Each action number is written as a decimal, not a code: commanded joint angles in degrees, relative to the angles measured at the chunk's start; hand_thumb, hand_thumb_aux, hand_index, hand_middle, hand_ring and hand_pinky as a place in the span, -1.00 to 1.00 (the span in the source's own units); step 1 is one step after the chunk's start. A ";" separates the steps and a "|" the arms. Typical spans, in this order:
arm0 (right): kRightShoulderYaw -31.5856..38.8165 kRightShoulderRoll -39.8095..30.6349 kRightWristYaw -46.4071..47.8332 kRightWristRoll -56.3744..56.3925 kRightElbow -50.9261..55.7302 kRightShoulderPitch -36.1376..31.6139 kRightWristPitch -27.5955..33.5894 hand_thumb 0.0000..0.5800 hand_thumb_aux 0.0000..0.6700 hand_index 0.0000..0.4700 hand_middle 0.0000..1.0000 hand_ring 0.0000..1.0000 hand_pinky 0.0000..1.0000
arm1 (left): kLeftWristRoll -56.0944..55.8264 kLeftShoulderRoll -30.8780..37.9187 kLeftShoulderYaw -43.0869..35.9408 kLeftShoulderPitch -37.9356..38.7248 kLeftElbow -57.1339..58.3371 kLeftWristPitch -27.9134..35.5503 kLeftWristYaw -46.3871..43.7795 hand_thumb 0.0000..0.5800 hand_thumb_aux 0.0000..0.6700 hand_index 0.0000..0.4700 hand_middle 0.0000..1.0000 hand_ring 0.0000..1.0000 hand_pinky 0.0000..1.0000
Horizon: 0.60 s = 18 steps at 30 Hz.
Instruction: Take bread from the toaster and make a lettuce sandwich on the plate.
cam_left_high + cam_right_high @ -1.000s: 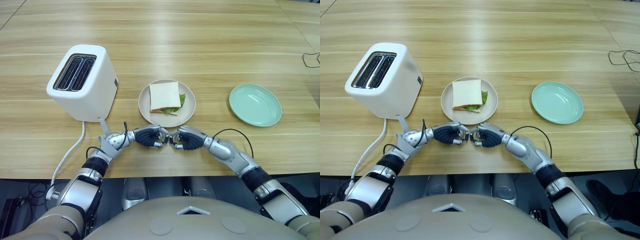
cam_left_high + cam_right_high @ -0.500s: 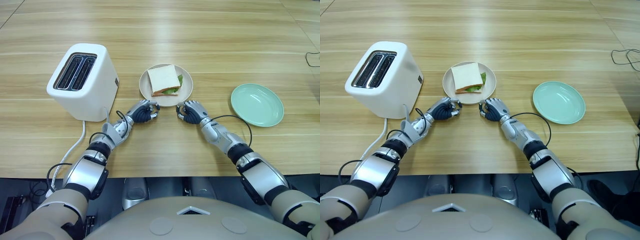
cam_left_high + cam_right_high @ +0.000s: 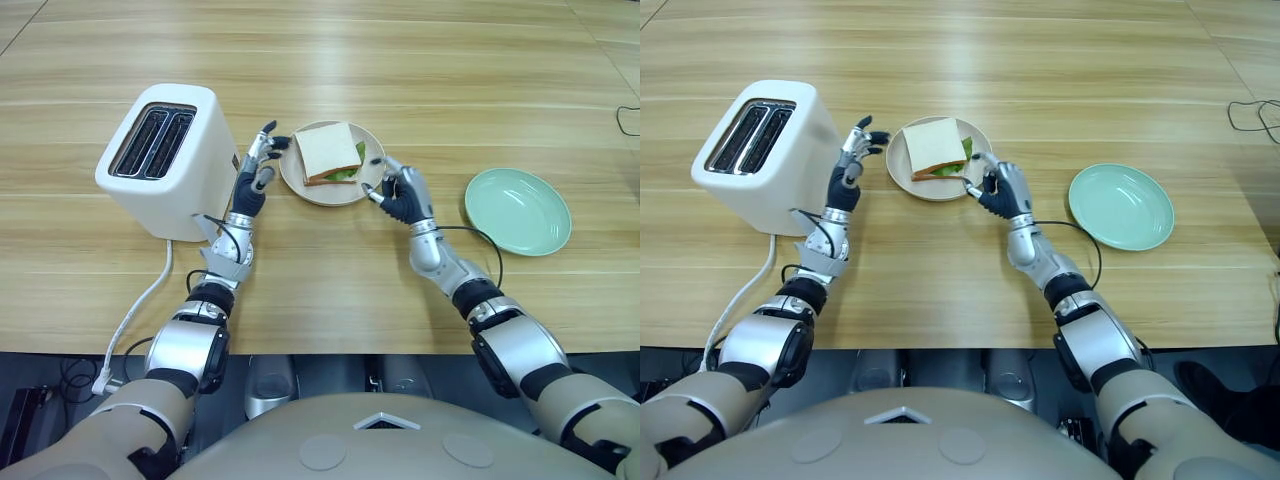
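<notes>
Nearest, the toaster's cord (image 3: 135, 320) trails off the table (image 3: 420, 60) edge. The right hand (image 3: 402, 195) is lifting above the right rim of the plate (image 3: 322, 194) with its fingers loosely curled, grasping nothing that I can see. It looks to be drawing away after nudging the plate. The left hand (image 3: 258, 165) stands just beside the left rim, spread wide and empty, bracketing the plate from the other side. On the plate lies the sandwich (image 3: 328, 150), bread on top and lettuce (image 3: 350, 173) peeking out at the right, so the build looks finished. An empty green plate (image 3: 518, 210) sits well to the right. The toaster (image 3: 170, 160) stands left, its slots (image 3: 152, 143) showing no bread.
</notes>
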 commanded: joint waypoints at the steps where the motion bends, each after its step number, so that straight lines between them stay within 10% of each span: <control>1: -3.82 -0.34 4.61 6.72 -5.71 2.99 -5.09 -1.00 -1.00 -1.00 -1.00 -1.00 -1.00 | -6.32 -1.01 1.83 1.53 -3.79 -0.82 -6.43 -1.00 -1.00 -1.00 -1.00 -1.00 -1.00; 18: -13.48 1.04 19.23 18.19 -18.56 9.22 -5.13 -1.00 -1.00 -1.00 -1.00 -1.00 -1.00 | -13.56 -3.81 4.09 7.69 -17.44 3.24 -16.64 -1.00 -1.00 -1.00 -1.00 -1.00 -1.00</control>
